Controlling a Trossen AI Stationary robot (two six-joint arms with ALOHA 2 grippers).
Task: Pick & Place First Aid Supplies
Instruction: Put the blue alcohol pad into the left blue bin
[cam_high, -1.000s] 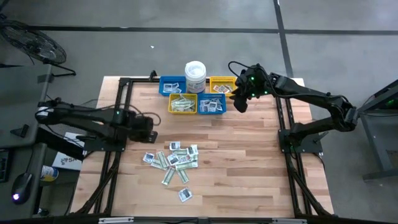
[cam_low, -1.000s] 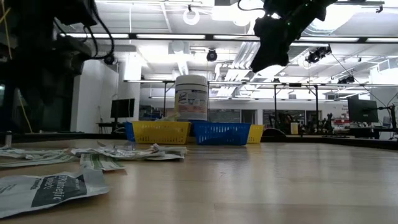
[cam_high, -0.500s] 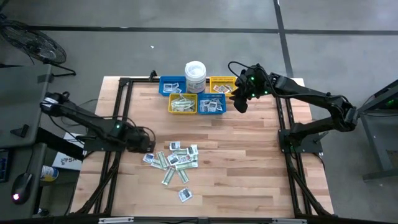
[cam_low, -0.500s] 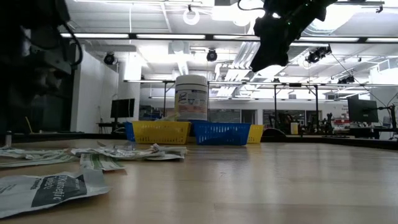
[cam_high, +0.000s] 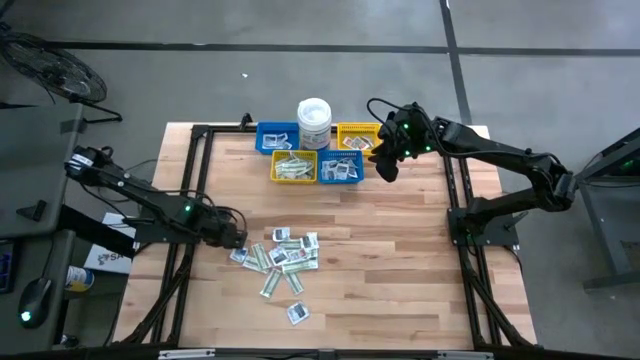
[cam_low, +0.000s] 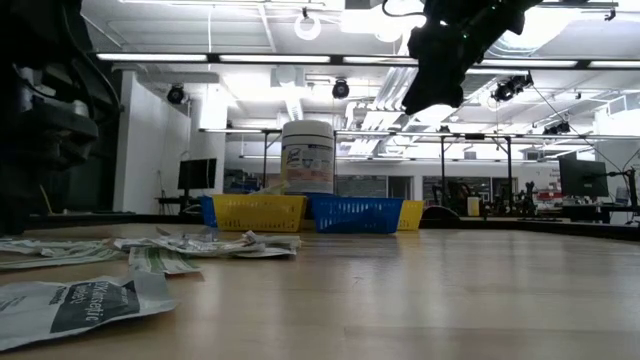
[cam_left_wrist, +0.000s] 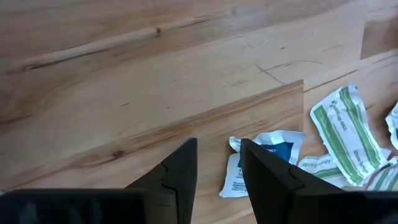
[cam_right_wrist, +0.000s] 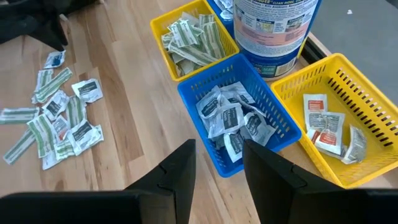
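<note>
The first aid supplies (cam_high: 282, 255) lie scattered on the wood as white square packets and green-and-white strips; the pile also shows in the right wrist view (cam_right_wrist: 56, 118). My left gripper (cam_high: 238, 240) is open, low at the pile's left end. In its wrist view (cam_left_wrist: 217, 165) a white packet with blue print (cam_left_wrist: 273, 158) lies flat beside one finger, and I see no touch. My right gripper (cam_high: 385, 168) is open and empty, hovering (cam_right_wrist: 217, 168) above the blue bin of white packets (cam_right_wrist: 236, 121).
A row of bins stands at the far edge: a blue bin (cam_high: 277, 138), a yellow bin of green strips (cam_high: 293, 166), a blue bin (cam_high: 341, 168) and a yellow bin (cam_high: 357, 135). The white tub (cam_high: 314, 118) stands among them. Bare wood lies right of the pile.
My left gripper has moved toward the table's near edge and down, from beside the left frame rail to the left end of the packet pile. The packets lie as before.
</note>
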